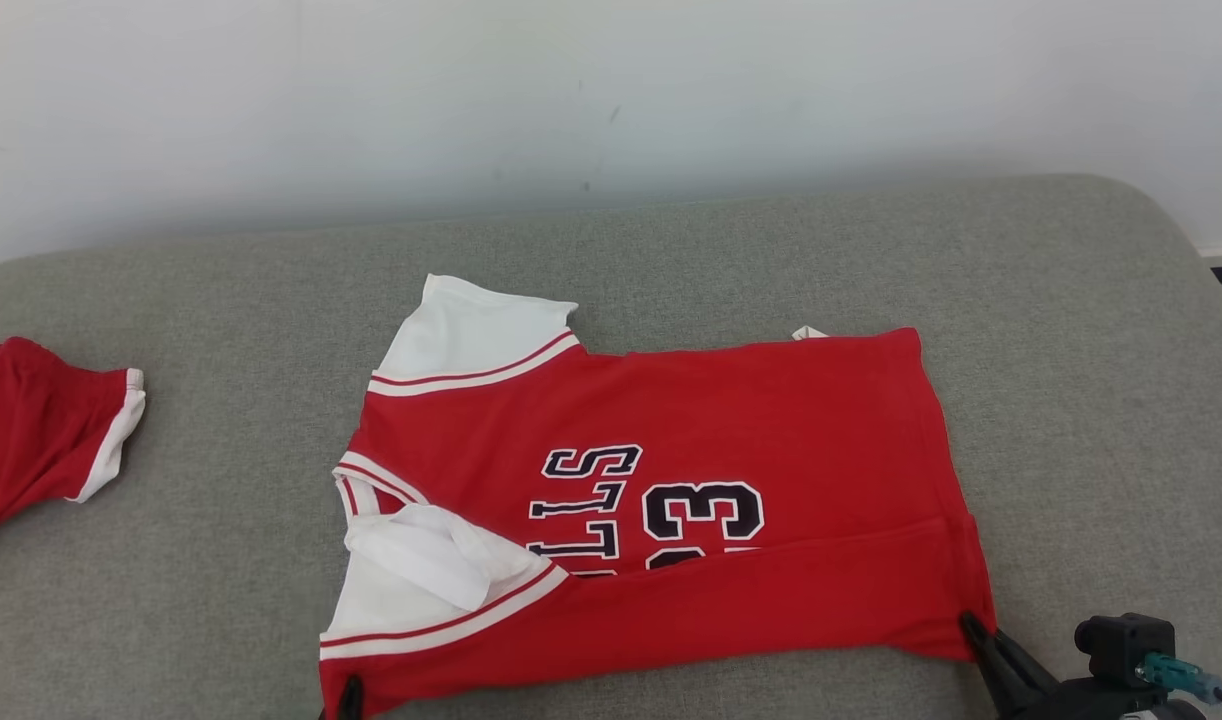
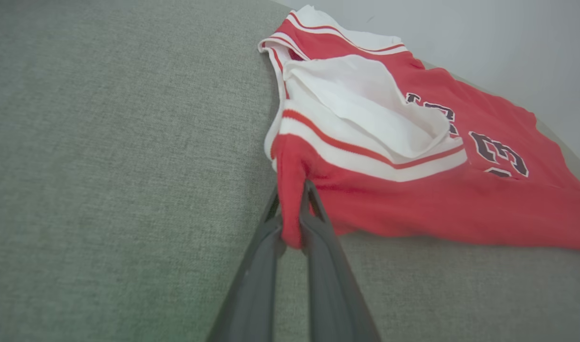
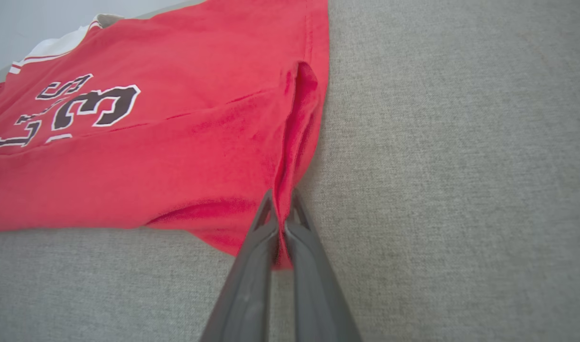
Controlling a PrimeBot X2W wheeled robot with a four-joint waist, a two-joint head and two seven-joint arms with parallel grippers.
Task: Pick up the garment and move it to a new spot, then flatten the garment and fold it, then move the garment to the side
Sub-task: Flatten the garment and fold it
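Garment [image 1: 671, 450] near-edge corners within left tool [image 2: 292, 191] and right tool [image 3: 282, 194].

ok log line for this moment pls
phase: fold under way | left gripper: shut on jersey, sleeve-side corner | right gripper: shut on jersey, hem corner | near edge folded over lettering | on grey cushion

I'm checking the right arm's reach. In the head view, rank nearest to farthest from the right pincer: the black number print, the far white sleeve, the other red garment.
1. The black number print, mid-front on the jersey, up-left of the right pincer.
2. The far white sleeve, at the jersey's far-left corner.
3. The other red garment, at the view's left edge.
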